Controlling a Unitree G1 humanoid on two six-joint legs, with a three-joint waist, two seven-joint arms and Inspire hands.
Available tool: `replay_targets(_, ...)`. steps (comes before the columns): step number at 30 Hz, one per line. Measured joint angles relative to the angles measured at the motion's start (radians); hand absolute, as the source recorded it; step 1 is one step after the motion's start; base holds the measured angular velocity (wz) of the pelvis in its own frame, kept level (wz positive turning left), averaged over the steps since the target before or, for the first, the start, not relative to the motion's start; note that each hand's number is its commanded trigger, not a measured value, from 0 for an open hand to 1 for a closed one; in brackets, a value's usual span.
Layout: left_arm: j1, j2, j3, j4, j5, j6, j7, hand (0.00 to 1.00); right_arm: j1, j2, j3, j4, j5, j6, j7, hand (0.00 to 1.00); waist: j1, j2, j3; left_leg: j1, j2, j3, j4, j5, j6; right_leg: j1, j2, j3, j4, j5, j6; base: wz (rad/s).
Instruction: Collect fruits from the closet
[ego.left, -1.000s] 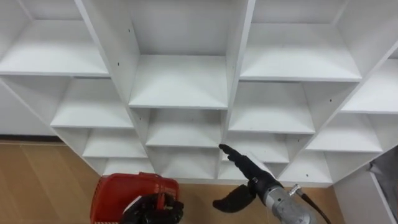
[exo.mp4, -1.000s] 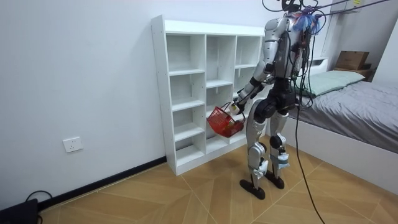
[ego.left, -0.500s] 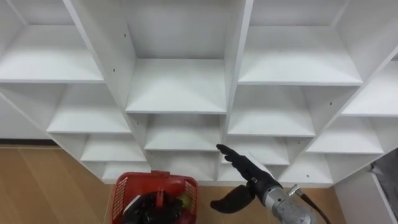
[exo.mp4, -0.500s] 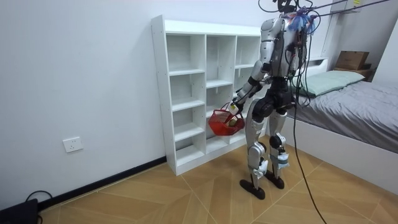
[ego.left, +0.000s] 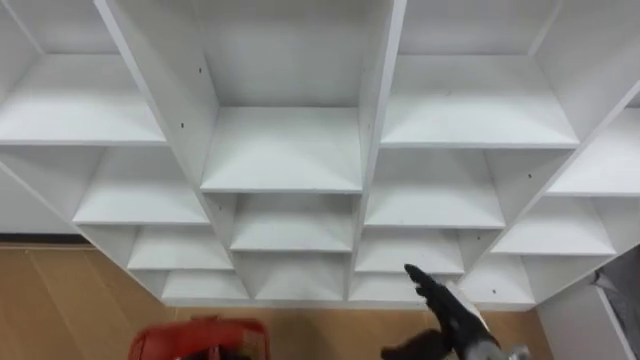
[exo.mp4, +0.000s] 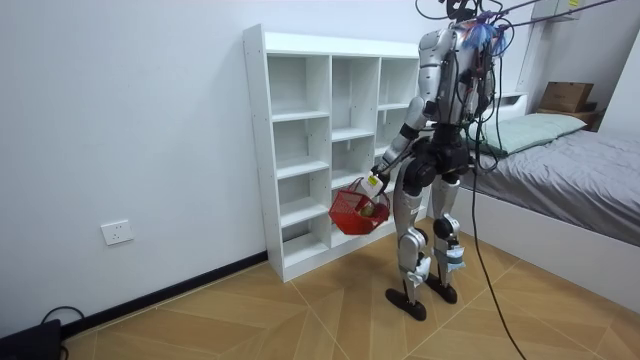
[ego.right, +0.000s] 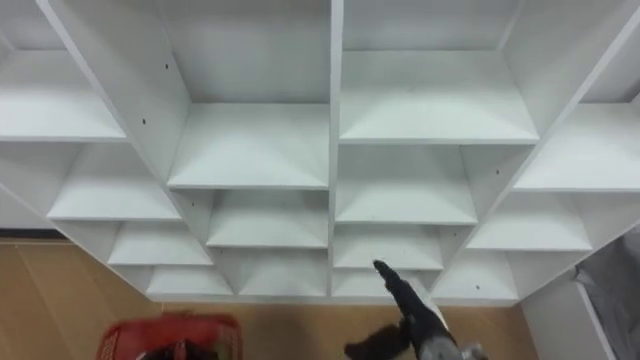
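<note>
Fruit: one yellow-green rounded piece (exo.mp4: 369, 210) shows through the wall of the basket (exo.mp4: 354, 209) in the room view. There may be more under it, but at that range I cannot count them.

Basket: one, red, with open lattice walls and a rounded rim. It hangs from the left hand (exo.mp4: 372, 181) in front of the lower part of the closet (ego.left: 285, 150), clear of the floor (ego.left: 60, 290). The fingers look wrapped on the handle, though fine detail is lost from across the room. In the eye views its curved red rim sits at the bottom edge, left of centre.

Closet: one, white, made of flat smooth boards. It has four columns of square-cornered open compartments, and small peg holes dot the upright panels.

Right hand (ego.left: 441, 297): one, dark, low and right of centre, held in front of the bottom shelves. Its fingers (ego.right: 392, 281) are straight and close together, pointing up toward the closet. The thumb is spread out to the side. It holds nothing and touches nothing.

Floor: warm brown wood laid in a herringbone pattern.

Robot stands upright facing the closet's middle and right columns, with one bed (exo.mp4: 570, 165) behind it at the room view's right.
</note>
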Motion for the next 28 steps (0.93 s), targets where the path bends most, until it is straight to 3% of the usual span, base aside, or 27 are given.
replay_targets(3,0.014,0.006,0.001,0.037,0.0,0.0,0.015,1.0,0.006,0.002,-0.022,0.103,0.014,0.0,-0.035,0.0,-0.001,-0.006,0.002,0.003,0.0,0.003,0.0,0.0,0.0,0.008,0.001,0.001,-0.002,0.0,0.0,0.0)
replay_targets(6,0.025,0.005,0.011,0.061,0.006,-0.001,0.038,1.0,0.007,0.017,-0.056,0.215,0.063,-0.002,-0.072,0.0,-0.002,-0.011,-0.0021,0.012,0.0,-0.004,-0.001,-0.002,-0.001,0.016,0.002,-0.001,-0.011,-0.001,0.001,0.05)
replay_targets(14,0.055,-0.018,0.121,0.097,0.029,0.022,0.054,1.0,0.015,0.045,-0.168,0.455,0.196,0.017,-0.104,0.0,0.0,0.002,-0.007,0.041,-0.001,-0.017,-0.001,-0.009,-0.001,0.051,0.002,-0.01,-0.017,-0.002,0.004,0.03)
replay_targets(22,0.057,-0.025,0.158,0.099,0.054,0.079,0.053,1.0,0.01,0.047,-0.206,0.52,0.269,0.078,-0.101,0.0,-0.004,0.021,-0.0052,0.053,-0.001,-0.019,0.0,-0.01,-0.002,0.064,0.003,-0.015,-0.018,-0.004,0.004,0.0)
replay_targets(28,0.058,-0.024,0.159,0.099,0.084,0.091,0.053,1.0,0.002,0.043,-0.213,0.52,0.272,0.101,-0.07,0.0,-0.01,0.023,-0.006,0.053,-0.001,-0.019,0.0,-0.01,-0.002,0.064,0.003,-0.014,-0.017,-0.006,0.003,0.0)
